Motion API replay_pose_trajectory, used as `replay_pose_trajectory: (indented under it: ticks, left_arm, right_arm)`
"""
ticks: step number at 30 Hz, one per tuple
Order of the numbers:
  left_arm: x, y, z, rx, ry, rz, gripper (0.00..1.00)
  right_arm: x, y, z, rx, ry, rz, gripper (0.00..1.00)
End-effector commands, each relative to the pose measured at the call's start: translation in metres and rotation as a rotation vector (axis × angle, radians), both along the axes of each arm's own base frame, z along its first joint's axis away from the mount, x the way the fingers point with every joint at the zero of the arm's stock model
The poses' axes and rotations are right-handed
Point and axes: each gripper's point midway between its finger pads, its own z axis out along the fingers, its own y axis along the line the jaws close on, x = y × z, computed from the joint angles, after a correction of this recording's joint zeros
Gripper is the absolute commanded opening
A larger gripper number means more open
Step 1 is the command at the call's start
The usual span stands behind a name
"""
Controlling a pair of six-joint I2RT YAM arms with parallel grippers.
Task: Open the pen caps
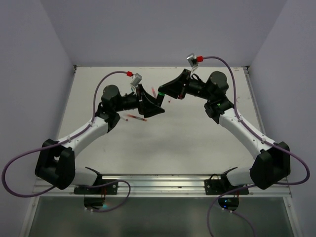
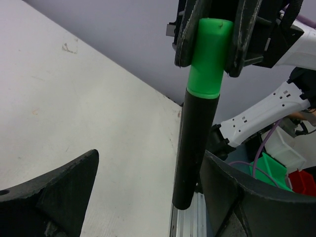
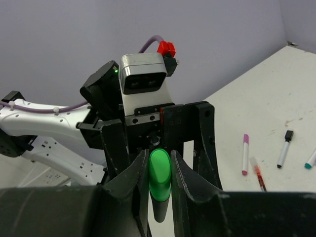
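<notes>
White table [image 1: 197,143], four pens [image 3: 245,154] — one highlighter [image 2: 197,148] gripped

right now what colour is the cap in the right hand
The cap is bright green, above a black barrel; the left wrist view shows it best.

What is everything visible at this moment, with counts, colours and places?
highlighter: 1, black barrel, held off the table between the grippers
green cap: 1, bright green, on the highlighter's end
thin pens: 4 in the right wrist view, pink, red, black-capped white, teal at the frame edge, lying on the table
table: 1, white
bins: 3, white, green and red, beyond the table edge
left gripper: open, fingers either side of the barrel
right gripper: shut on the green cap
</notes>
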Motion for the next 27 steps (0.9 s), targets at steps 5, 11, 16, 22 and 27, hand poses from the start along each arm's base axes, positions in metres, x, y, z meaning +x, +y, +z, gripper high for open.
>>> replay_pose_trajectory:
  ticks: [5, 11, 16, 22, 27]
  left_arm:
    - [0.001, -0.004, 0.036, -0.06, -0.08, -0.026, 0.78]
    - [-0.001, -0.004, 0.032, -0.054, -0.06, -0.032, 0.7]
    - [-0.003, -0.004, 0.031, -0.052, -0.049, -0.04, 0.58]
    - [-0.006, -0.003, 0.028, -0.046, -0.034, -0.047, 0.45]
    - [-0.01, -0.004, 0.031, -0.053, -0.021, -0.067, 0.2]
  right_arm:
    - [-0.01, 0.012, 0.007, 0.032, -0.028, 0.038, 0.0]
    - [-0.009, 0.017, 0.001, 0.021, -0.021, 0.046, 0.0]
    - [-0.007, 0.017, -0.004, 0.013, -0.016, 0.037, 0.0]
    - [-0.005, 0.016, -0.009, -0.004, -0.019, 0.017, 0.0]
    - [-0.003, 0.015, -0.014, -0.013, -0.017, 0.006, 0.0]
